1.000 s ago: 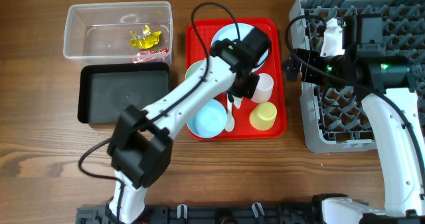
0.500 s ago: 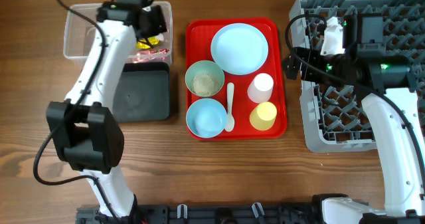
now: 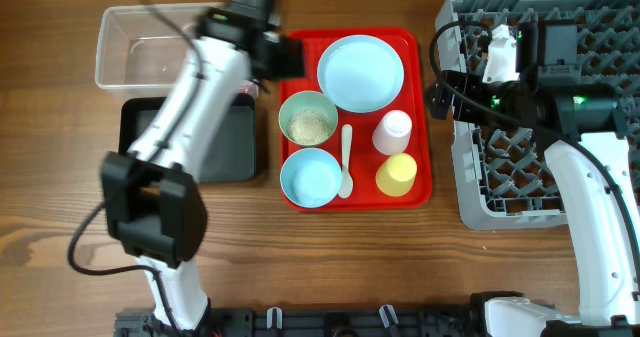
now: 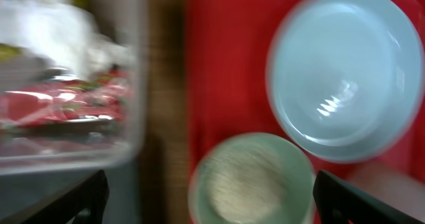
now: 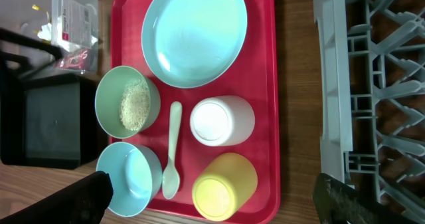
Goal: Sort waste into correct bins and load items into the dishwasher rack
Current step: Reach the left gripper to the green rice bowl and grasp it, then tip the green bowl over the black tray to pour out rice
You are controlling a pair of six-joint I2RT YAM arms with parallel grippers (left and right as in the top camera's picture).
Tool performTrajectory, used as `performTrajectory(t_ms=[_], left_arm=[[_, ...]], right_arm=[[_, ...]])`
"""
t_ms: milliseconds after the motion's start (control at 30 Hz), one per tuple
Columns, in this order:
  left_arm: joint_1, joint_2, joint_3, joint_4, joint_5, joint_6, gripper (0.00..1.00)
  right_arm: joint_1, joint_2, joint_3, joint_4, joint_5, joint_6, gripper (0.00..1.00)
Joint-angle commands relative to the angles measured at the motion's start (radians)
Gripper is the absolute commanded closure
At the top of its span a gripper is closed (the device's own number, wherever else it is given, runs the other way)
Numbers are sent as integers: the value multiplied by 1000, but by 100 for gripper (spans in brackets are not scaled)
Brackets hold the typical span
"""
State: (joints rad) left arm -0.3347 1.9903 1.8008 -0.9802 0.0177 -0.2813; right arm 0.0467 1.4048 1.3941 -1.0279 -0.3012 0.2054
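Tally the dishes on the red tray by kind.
plate: 1
bowls: 2 (green bowl, blue bowl)
cups: 2 (white cup, yellow cup)
spoon: 1
total: 6

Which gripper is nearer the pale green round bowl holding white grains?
Left. The left gripper hovers just far-left of the pale green bowl; the right gripper sits beyond the red tray, by the grey rack.

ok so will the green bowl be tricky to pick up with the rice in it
The green bowl looks like thin plastic, so it is probably light. It sits upright and likely won't roll, but the loose grains inside could spill if it is tilted. Its smooth rim may slip.
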Motion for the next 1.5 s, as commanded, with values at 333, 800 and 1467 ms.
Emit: performTrajectory(t_ms=[333,800,1467], left_arm=[[-292,190,-69,71,-87,34,36],[-291,296,-69,111,-87,34,96],[-109,-131,-29,-352,-83,-150,96]], right_arm=[[0,7,18,-13,17,8,0],[0,7,18,-21,17,7,0],[0,7,18,-25,17,7,0]])
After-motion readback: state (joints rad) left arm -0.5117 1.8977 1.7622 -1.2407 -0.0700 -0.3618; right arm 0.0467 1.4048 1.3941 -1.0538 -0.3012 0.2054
